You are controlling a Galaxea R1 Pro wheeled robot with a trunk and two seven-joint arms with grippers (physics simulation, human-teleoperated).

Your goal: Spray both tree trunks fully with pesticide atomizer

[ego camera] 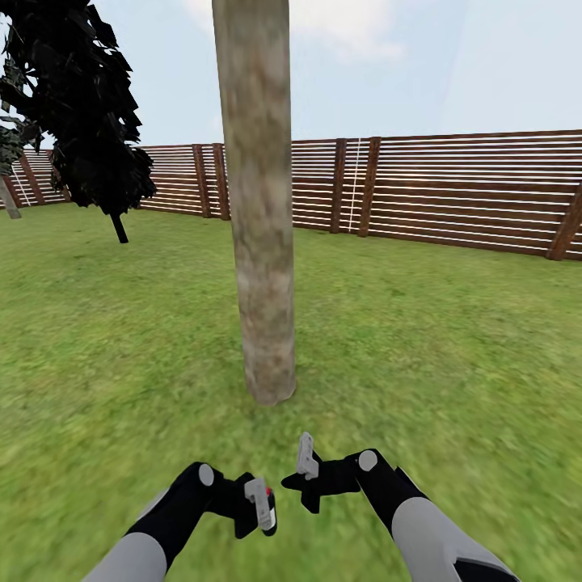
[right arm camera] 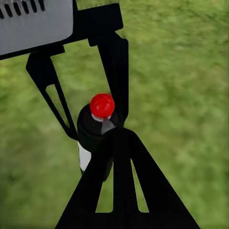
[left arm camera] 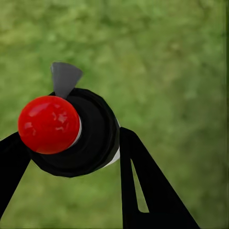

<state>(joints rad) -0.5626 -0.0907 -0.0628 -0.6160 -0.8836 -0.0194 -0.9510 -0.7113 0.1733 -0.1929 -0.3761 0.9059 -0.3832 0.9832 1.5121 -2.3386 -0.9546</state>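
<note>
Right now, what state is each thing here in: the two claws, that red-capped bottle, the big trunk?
Left gripper: shut on the black atomizer.
Black, red-capped pesticide atomizer: held upright between the left fingers, off the grass.
Right gripper: fingers together, holding nothing.
Thick grey-brown tree trunk: upright, no white specks on it.

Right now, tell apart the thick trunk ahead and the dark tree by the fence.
The thick trunk is broad, pale mottled grey-brown and bare; the dark tree has a thin black stem under dense dark foliage. The trunk stands nearer the robot, the dark tree nearer the fence. Both stand on grass.
</note>
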